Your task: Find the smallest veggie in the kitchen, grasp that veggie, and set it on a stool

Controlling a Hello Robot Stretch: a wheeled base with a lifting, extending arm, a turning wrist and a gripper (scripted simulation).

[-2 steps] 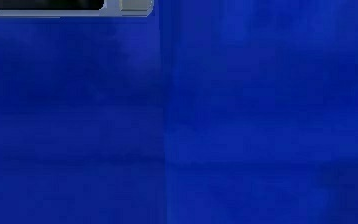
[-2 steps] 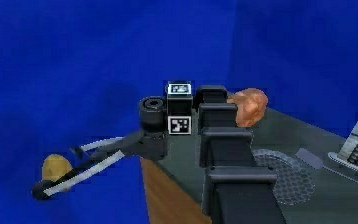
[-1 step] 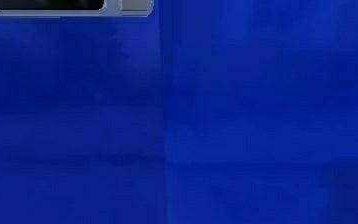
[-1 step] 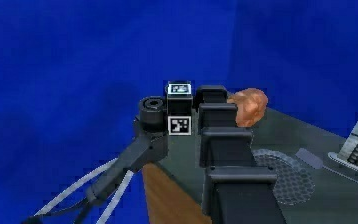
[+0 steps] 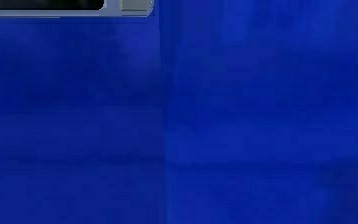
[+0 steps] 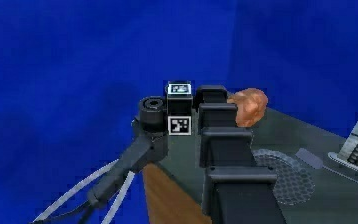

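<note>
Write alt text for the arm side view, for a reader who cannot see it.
The robot's dark arm reaches out over a dark grey counter, and its gripper points down toward the picture's left before a deep blue wall. A lumpy orange-brown thing lies on the counter just right of the arm's far end, with a round grate nearer.

The wall [image 5: 237, 120] is deep blue all over. The box [image 5: 87, 6] at the forward view's top left is black with a grey rim. The arm [image 6: 232, 165] is black, and its two little squares [image 6: 179, 125] are white with black marks. The gripper [image 6: 82, 205] is black with pale grey fingers. The lump [image 6: 250, 105] is orange-brown. The counter [image 6: 302, 135] is dark grey on top with a brown side, and a round patch [image 6: 277, 168] on it has a fine grey criss-cross pattern.
</note>
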